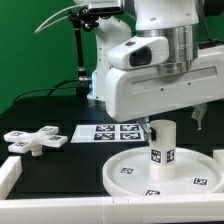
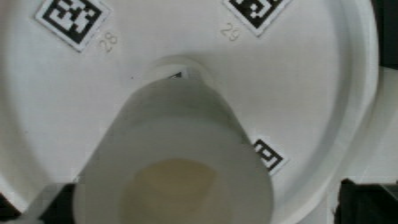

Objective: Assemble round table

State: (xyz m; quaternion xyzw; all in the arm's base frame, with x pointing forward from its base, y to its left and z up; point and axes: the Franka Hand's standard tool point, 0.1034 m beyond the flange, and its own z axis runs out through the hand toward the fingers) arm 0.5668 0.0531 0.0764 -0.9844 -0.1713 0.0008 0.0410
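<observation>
Leg (image 2: 178,140) end-on is closest to me in the wrist cam. Its flat, tan-looking top face is large and blurred, w/ the barrel tapering away to its foot at the middle of the disc (image 2: 71,110). So the long axis is vertical, top pointing straight at the lens, foot down at the disc's centre opening. Whether it's seated or just resting there I can't tell. Three tags (image 2: 267,155) on the disc face show round it, two cut off by the frame edge.

Ext view agrees: leg upright approx mid-disc, tags on its side facing me. The disc lies flat on the black bench (image 1: 60,115), rim up. Tool (image 1: 160,120) sits directly above the leg on the same vertical line, and the fingers show below the arm's (image 1: 150,80) bulky white housing, either side of the leg's top. In the wrist cam only dark slivers show either side of the leg's near end. The tool is well open and doesn't have hold of the leg.

Cross base (image 1: 35,141) lies flat at approx 9 o'clock from the disc, well apart. Marker board (image 1: 110,132) is at approx 11 o'clock from the disc, further back. White rail (image 1: 10,172) is at approx 8 o'clock, cut off by the frame.
</observation>
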